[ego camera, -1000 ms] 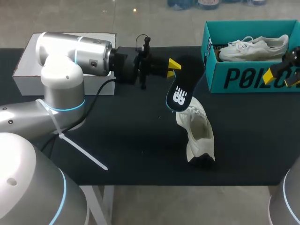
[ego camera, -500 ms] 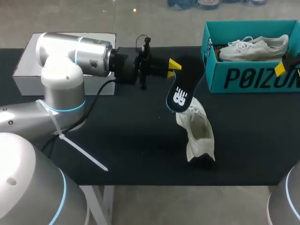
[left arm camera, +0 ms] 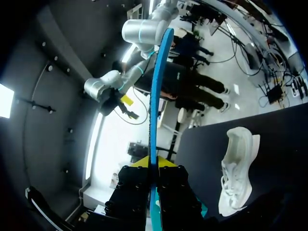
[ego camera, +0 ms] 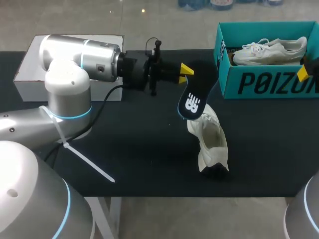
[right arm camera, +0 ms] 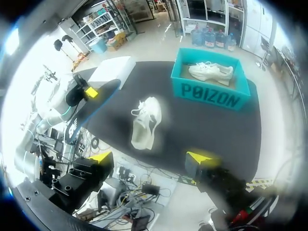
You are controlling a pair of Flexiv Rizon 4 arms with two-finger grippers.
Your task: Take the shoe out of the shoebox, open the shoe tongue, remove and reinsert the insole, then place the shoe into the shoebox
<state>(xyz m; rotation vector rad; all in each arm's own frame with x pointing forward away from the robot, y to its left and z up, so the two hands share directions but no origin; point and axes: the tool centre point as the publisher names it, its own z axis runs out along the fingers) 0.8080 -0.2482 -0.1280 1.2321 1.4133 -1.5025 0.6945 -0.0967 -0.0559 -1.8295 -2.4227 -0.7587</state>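
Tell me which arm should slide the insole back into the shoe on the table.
Left. The left gripper is shut on the insole, whose lower end hangs close to the shoe. The right gripper is open and empty, off by the shoebox.

Big dark block letters run along the side of the teal shoebox (ego camera: 229,85), well away from the left gripper (ego camera: 184,73). Just ahead of its jaws, a white logo mark sits on the dark insole (ego camera: 192,101) clamped between them.

shoe (ego camera: 209,142) centre | insole (ego camera: 195,94) above it | shoebox (ego camera: 259,84) behind right, second shoe (ego camera: 269,51) inside | other box (ego camera: 30,79) behind left
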